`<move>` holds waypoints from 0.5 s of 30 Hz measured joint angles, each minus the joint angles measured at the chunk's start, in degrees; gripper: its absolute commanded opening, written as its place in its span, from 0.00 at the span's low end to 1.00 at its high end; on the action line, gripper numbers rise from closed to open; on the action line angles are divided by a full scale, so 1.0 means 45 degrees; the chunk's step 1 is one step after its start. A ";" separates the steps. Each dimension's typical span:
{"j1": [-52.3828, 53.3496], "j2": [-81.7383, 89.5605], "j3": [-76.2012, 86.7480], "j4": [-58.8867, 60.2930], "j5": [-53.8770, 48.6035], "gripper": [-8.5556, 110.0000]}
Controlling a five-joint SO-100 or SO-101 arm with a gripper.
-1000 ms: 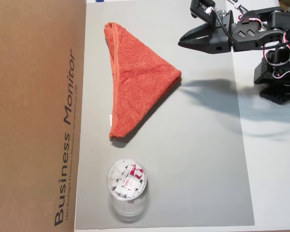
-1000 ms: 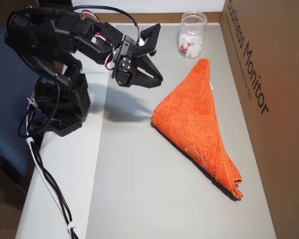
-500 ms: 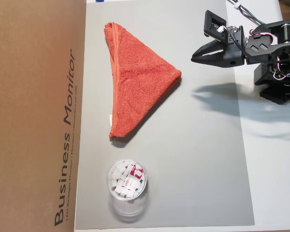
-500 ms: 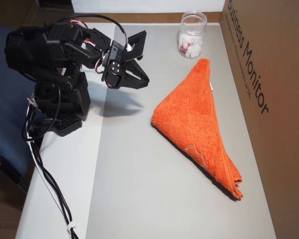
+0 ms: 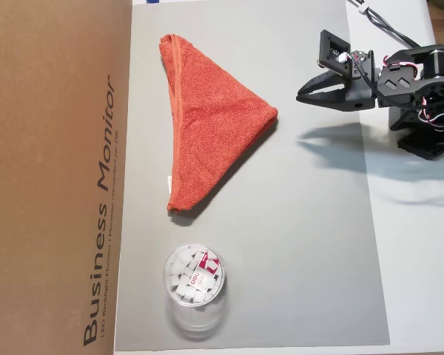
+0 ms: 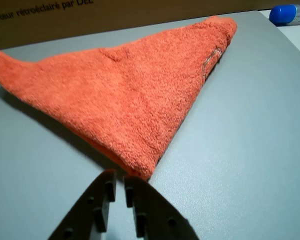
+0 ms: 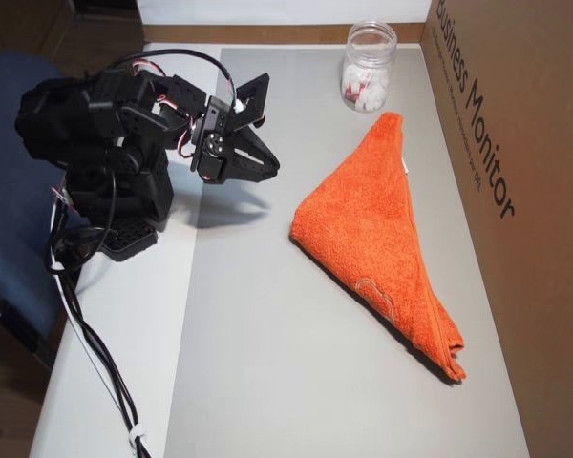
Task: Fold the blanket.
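The blanket (image 5: 207, 126) is an orange-red terry towel folded into a triangle, lying flat on the grey mat (image 5: 303, 244). Its long hemmed edge runs along the cardboard box and its point faces the arm. Both other views show the blanket (image 6: 120, 100) (image 7: 377, 229) as well. My gripper (image 5: 300, 96) hovers above the mat, clear of the blanket's point and a short way to its right in this overhead view. In the wrist view the gripper (image 6: 116, 176) has only a thin slit between its fingertips and holds nothing. The gripper (image 7: 275, 170) points at the blanket.
A large brown cardboard box (image 5: 52, 177) borders the mat beside the blanket. A clear jar (image 5: 194, 277) of white pieces stands on the mat near the blanket's end. The arm's base (image 7: 115, 219) sits off the mat, with cables (image 7: 86, 343) trailing.
The arm has drawn back toward its base, moving the gripper away from the blanket. The blanket and jar have not moved.
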 measured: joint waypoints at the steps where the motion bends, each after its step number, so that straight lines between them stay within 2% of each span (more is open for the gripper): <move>1: 0.0000 0.0234 0.0195 0.0000 -0.0039 0.07; 8: 0.0000 0.1895 0.1270 0.0020 -0.0117 0.07; 15: -0.0234 0.2109 0.1328 0.1328 -0.0137 0.07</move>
